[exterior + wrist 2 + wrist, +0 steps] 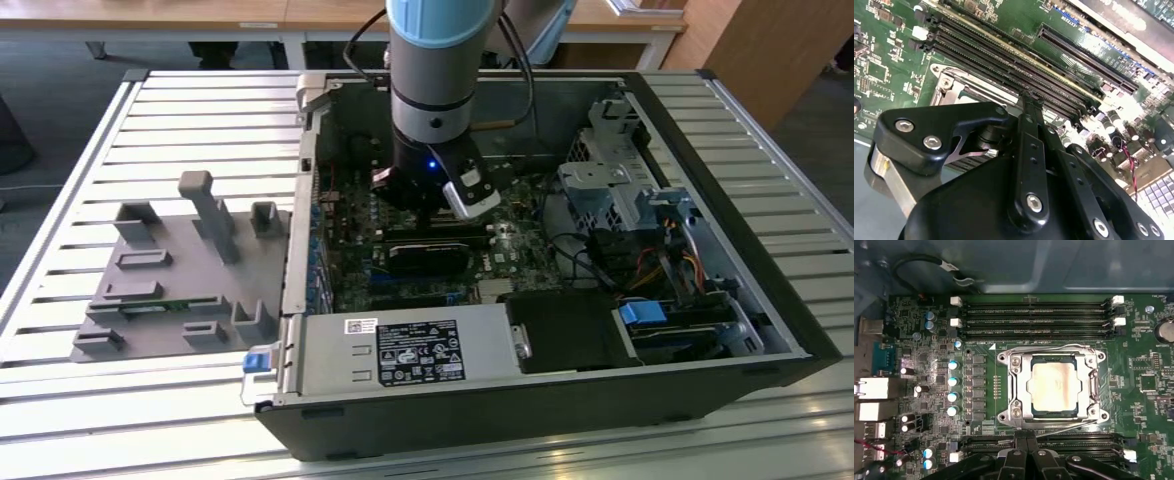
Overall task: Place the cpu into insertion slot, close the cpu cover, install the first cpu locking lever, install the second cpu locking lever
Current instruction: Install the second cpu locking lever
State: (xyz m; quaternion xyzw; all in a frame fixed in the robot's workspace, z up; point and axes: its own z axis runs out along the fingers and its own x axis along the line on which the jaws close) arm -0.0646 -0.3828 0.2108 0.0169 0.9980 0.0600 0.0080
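While the silvery square cpu (1054,388) sits under its metal frame cpu cover (1019,390), black gripper (1027,442) pressed together just beside, arm upright.

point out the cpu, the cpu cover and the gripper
cpu (1055,388), first wrist view, middle of its pale metal face
cpu cover (1016,390), first wrist view, frame's side bar
gripper (1027,441), first wrist view, between the black fingertips

Pale blue and grey arm (435,60), black cable, black screw-studded gripper (1029,150).
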